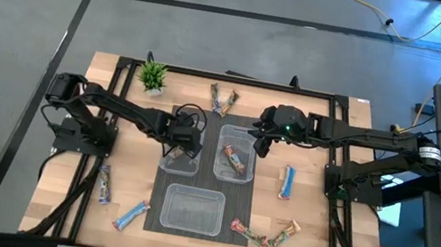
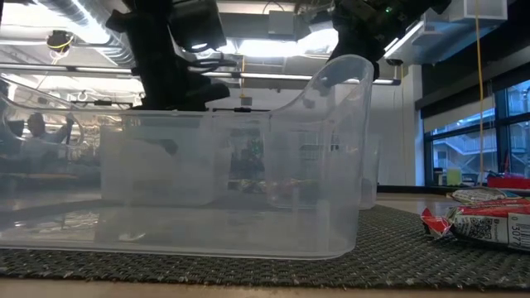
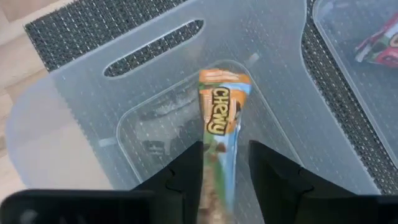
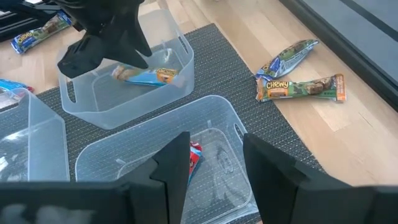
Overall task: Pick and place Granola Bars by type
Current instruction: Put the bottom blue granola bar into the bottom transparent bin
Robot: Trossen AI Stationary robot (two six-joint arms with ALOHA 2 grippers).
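desk (image 1: pixel 112 80): wooden, mid-frame | on it: dark mat (image 1: pixel 155 212), centre; potted plant (image 1: pixel 153 77), upper left; Granola Bars (image 1: pixel 287 182) scattered

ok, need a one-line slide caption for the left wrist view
Left pincer over a clear bin, a Chewy granola bar below its parted fingers on the bin floor.

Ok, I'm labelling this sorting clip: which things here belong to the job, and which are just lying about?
Job: Chewy bar below the left pincer in the left bin; red bar in the next bin, right pincer above it; blue bar loose on the table; front bin.
Lying about: potted plant; yellow cable.
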